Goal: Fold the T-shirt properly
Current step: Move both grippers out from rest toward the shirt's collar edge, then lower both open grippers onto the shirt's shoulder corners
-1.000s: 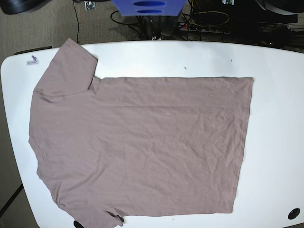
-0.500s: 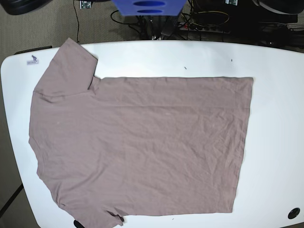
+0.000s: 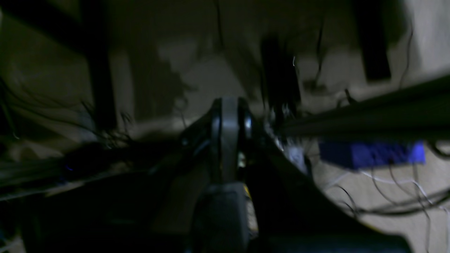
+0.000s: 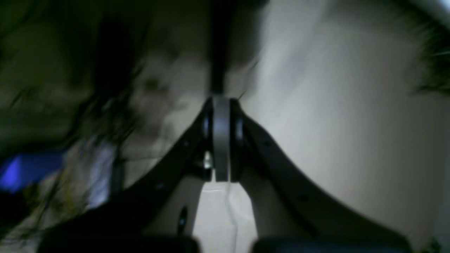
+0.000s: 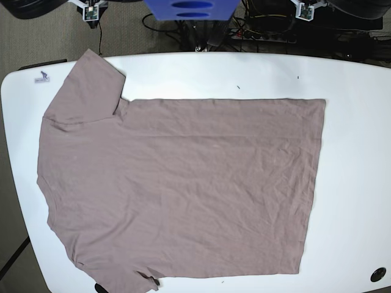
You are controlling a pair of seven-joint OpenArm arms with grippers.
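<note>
The dusty mauve T-shirt (image 5: 177, 183) lies spread flat on the white table (image 5: 354, 152), neck end to the left and hem to the right. One sleeve (image 5: 85, 91) points to the far left corner. The other sleeve (image 5: 131, 282) hangs at the near edge. My left gripper (image 3: 228, 105) shows in the blurred left wrist view with its jaws together and nothing between them, above the floor. My right gripper (image 4: 220, 105) looks the same in the right wrist view. Both are off the table, far from the shirt.
A part of the right arm (image 5: 91, 9) and a part of the left arm (image 5: 305, 7) poke in at the top edge. A blue block (image 5: 189, 9) and cables (image 5: 269, 27) lie behind the table. A small sticker (image 5: 41, 77) and a black hole (image 5: 378, 274) mark the table.
Parts of both arms have come into the base view at the top edge. The T-shirt has not moved.
</note>
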